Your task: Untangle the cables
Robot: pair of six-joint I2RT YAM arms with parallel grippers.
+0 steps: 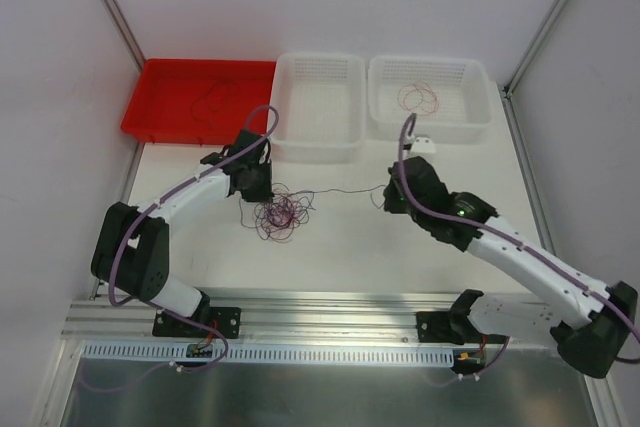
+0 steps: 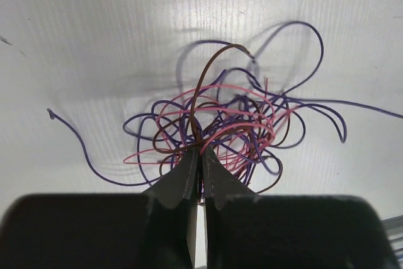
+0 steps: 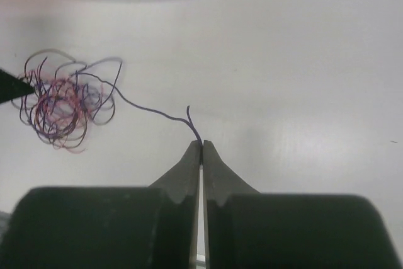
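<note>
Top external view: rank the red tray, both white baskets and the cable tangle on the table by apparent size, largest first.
1. red tray, largest by a little.
2. left white basket and right white basket: too alike to rank.
3. cable tangle, clearly smallest.

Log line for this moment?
left end effector: shut on tangle | right end effector: shut on purple wire | wire: not yet free of tangle

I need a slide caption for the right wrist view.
Right fingers shut on a purple wire leading from the tangle.
</note>
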